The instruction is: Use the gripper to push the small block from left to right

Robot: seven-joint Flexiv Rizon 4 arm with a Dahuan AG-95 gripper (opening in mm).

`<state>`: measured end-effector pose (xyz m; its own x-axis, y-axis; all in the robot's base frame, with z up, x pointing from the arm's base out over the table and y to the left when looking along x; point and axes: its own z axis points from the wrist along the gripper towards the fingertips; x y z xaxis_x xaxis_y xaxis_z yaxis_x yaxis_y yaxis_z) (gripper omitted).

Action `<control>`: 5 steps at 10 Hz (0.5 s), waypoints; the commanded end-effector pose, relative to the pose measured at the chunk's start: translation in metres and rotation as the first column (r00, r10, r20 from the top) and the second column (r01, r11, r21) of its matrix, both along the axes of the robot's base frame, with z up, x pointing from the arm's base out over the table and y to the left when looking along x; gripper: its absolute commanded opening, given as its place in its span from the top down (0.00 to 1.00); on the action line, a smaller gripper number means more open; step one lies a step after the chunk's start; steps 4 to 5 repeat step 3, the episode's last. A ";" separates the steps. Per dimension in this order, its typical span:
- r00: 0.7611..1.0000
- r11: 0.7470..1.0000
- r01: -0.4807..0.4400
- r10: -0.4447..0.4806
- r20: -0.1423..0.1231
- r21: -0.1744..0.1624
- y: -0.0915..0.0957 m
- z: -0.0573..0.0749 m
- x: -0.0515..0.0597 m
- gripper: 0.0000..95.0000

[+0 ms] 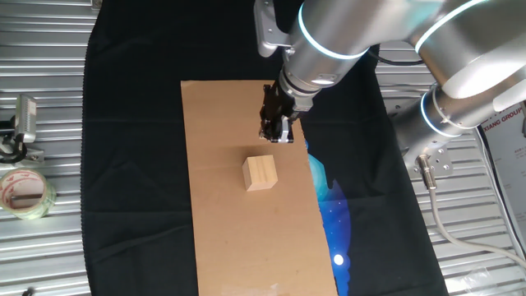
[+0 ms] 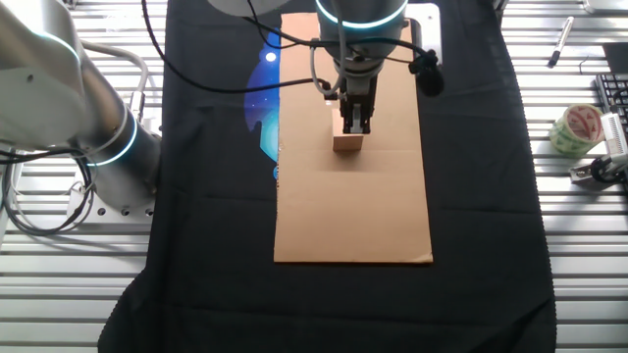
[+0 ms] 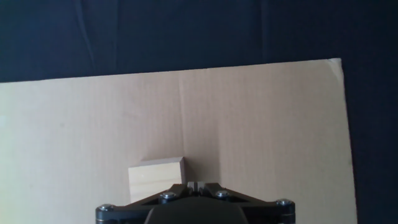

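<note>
The small block (image 1: 260,173) is a pale tan wooden cube standing on the brown cardboard sheet (image 1: 222,238). My gripper (image 1: 276,134) hangs over the sheet just behind the block, fingers together and holding nothing. In the other fixed view the gripper (image 2: 354,125) is right above and in front of the block (image 2: 346,143). In the hand view the block (image 3: 157,180) lies just left of the closed fingertips (image 3: 196,184), on the cardboard (image 3: 267,124); whether they touch is not clear.
A black cloth (image 1: 131,164) with a blue print (image 1: 333,205) covers the slatted metal table under the cardboard. A clear tape roll (image 1: 25,191) and a metal clip (image 1: 23,123) lie at the table's left edge; the tape roll (image 2: 576,127) shows at right in the other fixed view.
</note>
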<state>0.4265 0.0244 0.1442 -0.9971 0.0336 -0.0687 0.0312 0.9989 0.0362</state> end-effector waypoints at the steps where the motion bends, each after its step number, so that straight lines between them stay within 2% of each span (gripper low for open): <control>1: 1.000 1.000 -0.011 0.011 -0.010 0.005 0.002 -0.001 0.000 1.00; 5: 1.000 1.000 -0.012 0.012 -0.011 0.007 0.002 -0.001 0.000 1.00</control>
